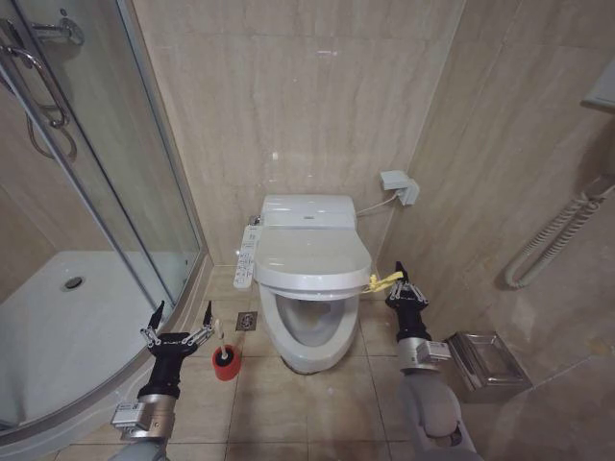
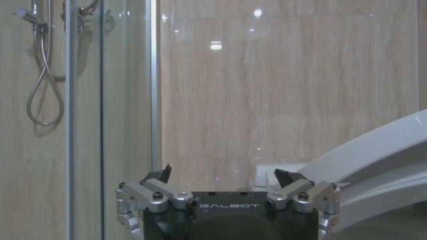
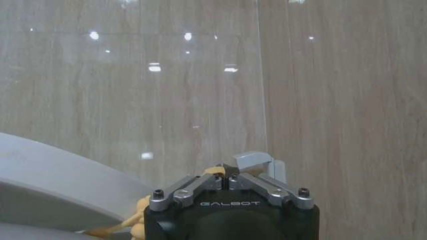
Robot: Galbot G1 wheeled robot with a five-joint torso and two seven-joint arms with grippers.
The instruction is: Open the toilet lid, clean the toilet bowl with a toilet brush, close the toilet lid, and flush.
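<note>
I see one toilet lid (image 1: 312, 252) partly lifted over one toilet bowl (image 1: 309, 327) | my right gripper (image 1: 397, 279) is pinched on its one yellow loop tag (image 1: 383, 281) | my left gripper (image 1: 180, 319) is spread wide, near one toilet brush (image 1: 226, 353) in its one red cup holder (image 1: 226, 365) on the floor.

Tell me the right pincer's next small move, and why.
Probably pull the yellow loop tag upward. The right pincer looks shut on it, and the toilet lid is partly raised over the toilet bowl. The left pincer hangs open near the toilet brush.
</note>
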